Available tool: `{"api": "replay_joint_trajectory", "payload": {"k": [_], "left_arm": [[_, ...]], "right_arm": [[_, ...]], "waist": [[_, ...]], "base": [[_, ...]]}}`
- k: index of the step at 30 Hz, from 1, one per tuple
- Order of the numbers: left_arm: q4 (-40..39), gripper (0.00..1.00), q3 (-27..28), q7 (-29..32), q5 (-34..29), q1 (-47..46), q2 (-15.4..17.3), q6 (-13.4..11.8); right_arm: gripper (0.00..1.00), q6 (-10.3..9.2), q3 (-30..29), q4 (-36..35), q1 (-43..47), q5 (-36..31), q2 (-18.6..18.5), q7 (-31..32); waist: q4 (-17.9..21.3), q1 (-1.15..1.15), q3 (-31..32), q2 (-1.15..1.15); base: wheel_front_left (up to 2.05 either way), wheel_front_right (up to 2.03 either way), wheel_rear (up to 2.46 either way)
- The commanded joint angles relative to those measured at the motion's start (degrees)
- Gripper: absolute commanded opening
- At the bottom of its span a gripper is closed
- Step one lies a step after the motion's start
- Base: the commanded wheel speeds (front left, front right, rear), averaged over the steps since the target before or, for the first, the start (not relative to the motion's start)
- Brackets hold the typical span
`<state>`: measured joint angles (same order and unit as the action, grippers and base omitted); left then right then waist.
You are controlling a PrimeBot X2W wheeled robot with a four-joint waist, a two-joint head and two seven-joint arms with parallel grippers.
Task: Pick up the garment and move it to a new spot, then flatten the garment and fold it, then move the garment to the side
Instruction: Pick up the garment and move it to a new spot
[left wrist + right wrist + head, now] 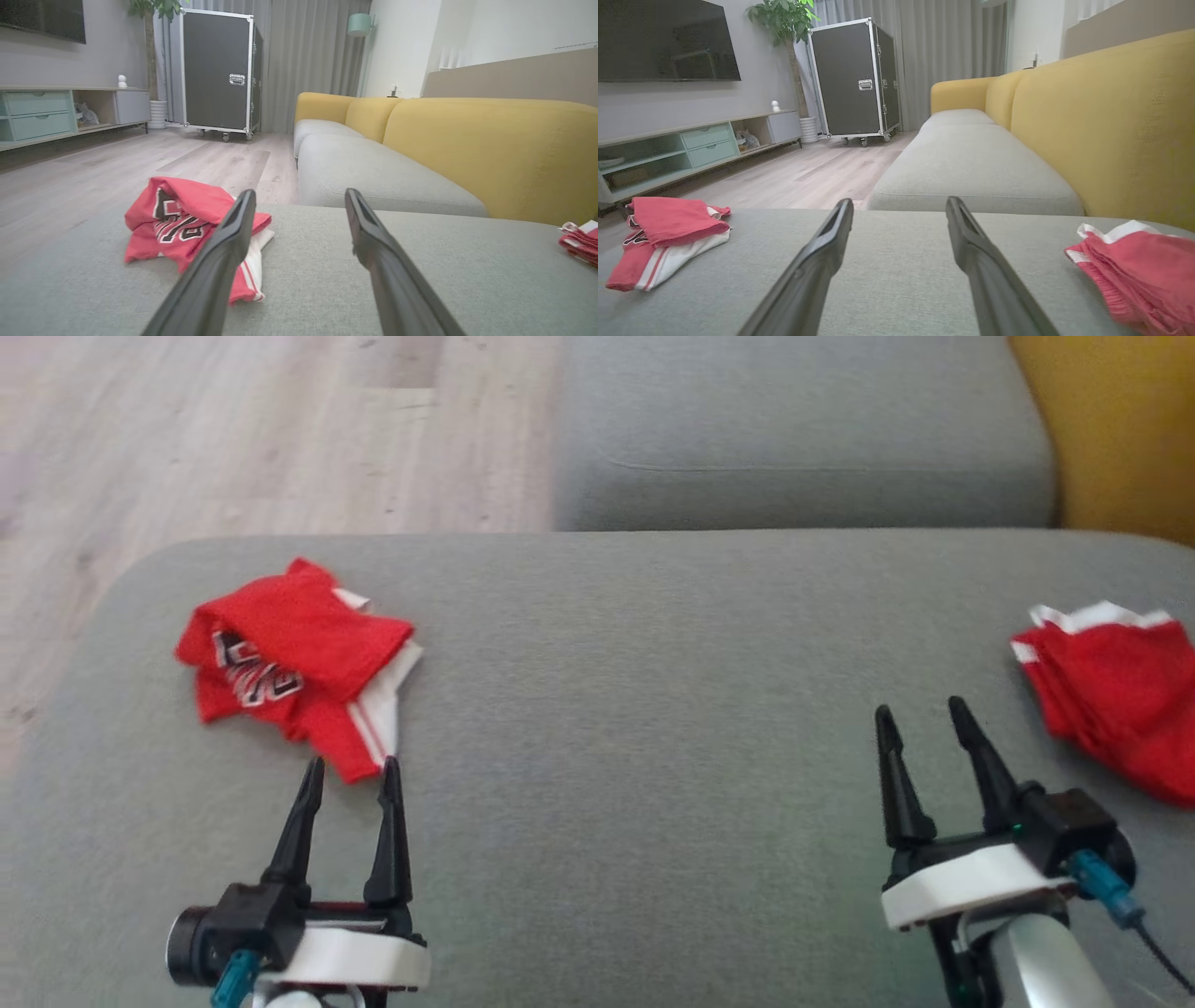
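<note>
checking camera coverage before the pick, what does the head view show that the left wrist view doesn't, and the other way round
Head view's extra: the right gripper, open, seen from above.
Left wrist view's extra: the room beyond, with a black wheeled case, a potted plant and a low cabinet.
Both: the crumpled red jersey, the folded red garment, the grey cushion, and the left gripper with its fingers apart at the jersey's near edge.

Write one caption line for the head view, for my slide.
Left pincer open by a crumpled red jersey, right pincer open near a second red garment, both garments on a grey sofa cushion.
</note>
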<state>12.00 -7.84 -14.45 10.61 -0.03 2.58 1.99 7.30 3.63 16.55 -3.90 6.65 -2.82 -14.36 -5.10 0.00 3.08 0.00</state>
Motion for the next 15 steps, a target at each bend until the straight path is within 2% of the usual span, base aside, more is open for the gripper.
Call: {"api": "replay_joint_trajectory", "payload": {"k": [1, 8, 15], "left_arm": [[-1.52, 1.0, 1.87, -0.55, -0.47, -2.28, 0.3, -0.17], [-1.49, 1.0, 3.16, -0.55, -2.28, -0.53, 0.3, -0.44], [-1.1, 1.0, 6.12, -0.55, -3.68, 0.53, 0.43, 0.45]], "right_arm": [[1.0, 0.19, 2.07, -1.52, -0.81, 0.78, -0.06, -0.63], [1.0, 0.19, 6.39, -0.98, 0.4, 2.77, -0.06, -0.63], [1.0, 0.19, 9.6, -0.68, 1.08, 4.42, -0.06, -0.63]], "waist": [[-2.28, 0.0, 0.57, 0.0], [-10.13, 0.0, 2.27, 0.0], [-15.0, 0.0, 3.61, 0.0]], "base": [[0.0, 0.0, 0.0], [0.0, 0.0, 0.0], [0.0, 0.0, 0.0]]}}
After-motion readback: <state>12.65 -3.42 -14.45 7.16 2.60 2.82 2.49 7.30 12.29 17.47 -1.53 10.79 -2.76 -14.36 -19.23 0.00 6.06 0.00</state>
